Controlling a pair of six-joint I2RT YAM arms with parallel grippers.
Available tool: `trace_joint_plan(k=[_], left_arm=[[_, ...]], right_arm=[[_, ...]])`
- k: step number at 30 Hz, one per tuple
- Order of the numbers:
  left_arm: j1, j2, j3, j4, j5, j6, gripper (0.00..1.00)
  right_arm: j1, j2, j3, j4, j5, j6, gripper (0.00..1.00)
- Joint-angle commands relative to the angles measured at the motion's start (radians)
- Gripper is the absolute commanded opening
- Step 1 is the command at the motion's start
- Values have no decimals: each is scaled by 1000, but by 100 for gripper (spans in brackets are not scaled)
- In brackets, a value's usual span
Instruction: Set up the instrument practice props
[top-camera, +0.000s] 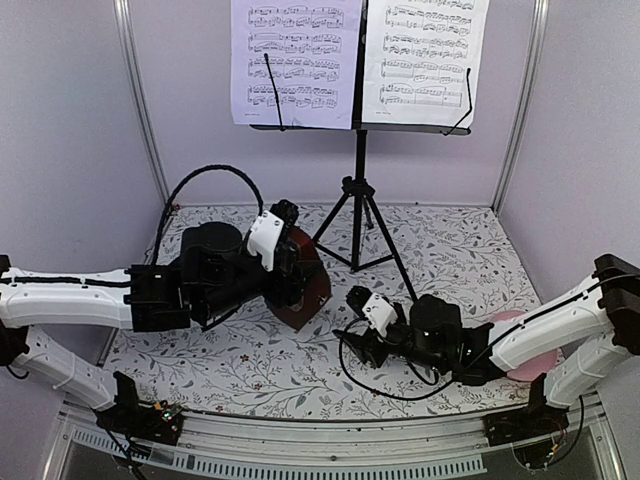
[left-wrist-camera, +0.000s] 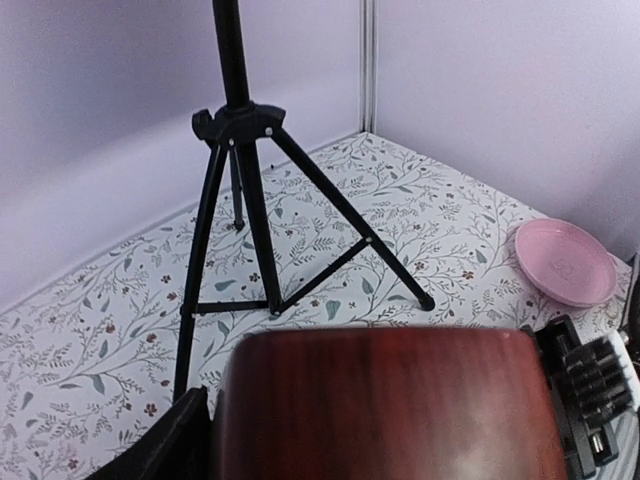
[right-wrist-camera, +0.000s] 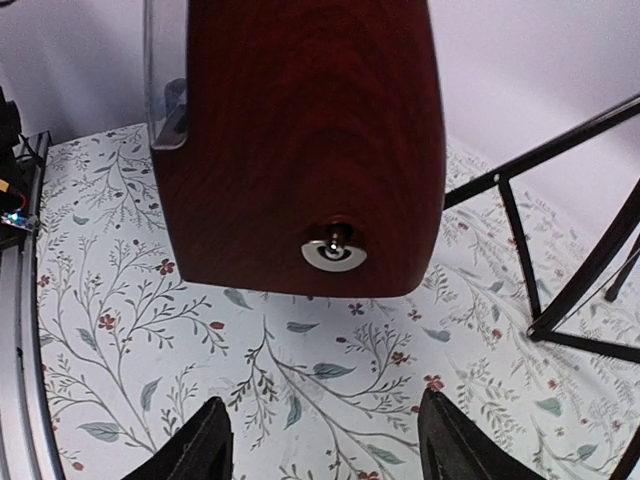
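**L gripper on metronome, R gripper open beside it**

Floral cloth covers the table. Stand is upright at back centre, tripod legs spread on the cloth. Two sheets sit side by side on its desk: L sheet and R sheet, each w/ a thin black retainer arm across it.

Metronome is near table centre, just front-left of the stand's legs and between the two grippers. Can't tell if its base touches the cloth. The winding key on its side faces the R wrist cam.

Pink plate lies at the R side, partly under the R arm in the top view.

L gripper has its jaws pinching the metronome, one finger on each side of the wood body. R gripper is low over the cloth w/ jaws spread and nothing between the fingers. It's near the metronome, not touching.
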Motion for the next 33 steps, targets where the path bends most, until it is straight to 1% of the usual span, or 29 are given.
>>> trace_joint_plan(k=[1,4,7,12,14,16,20,21,22,23,26,30,33], left_arm=[[-73,-40,127,-38,-122,147,22],[-108,-46,190,-99,-185,198,22],[-135,-27,273,-179,-237,227,21],[-159,25,412,-332,-281,203,21],[-160,53,480,-385,-289,174,21],[-166,76,533,-431,-295,150,21],[-193,120,620,-489,-334,114,21],[-200,127,635,-499,-344,109,21],[-206,132,647,-505,-352,105,21],[-211,134,655,-506,-354,104,20],[-224,134,658,-506,-361,98,21],[-232,116,649,-505,-361,85,20],[-232,91,629,-504,-362,74,20]], right_arm=[[54,-11,41,105,181,-226,63],[84,-13,48,165,271,-347,61],[110,-2,48,262,348,-484,58],[137,38,46,471,437,-705,51],[146,76,41,611,464,-790,47],[155,123,40,767,484,-907,42],[176,259,73,1110,490,-1199,37],[179,294,90,1157,488,-1257,35],[182,313,108,1164,486,-1325,35],[187,324,119,1164,479,-1352,34],[195,332,135,1159,453,-1364,33],[195,352,160,1165,451,-1447,33],[195,348,163,1166,451,-1471,33]])
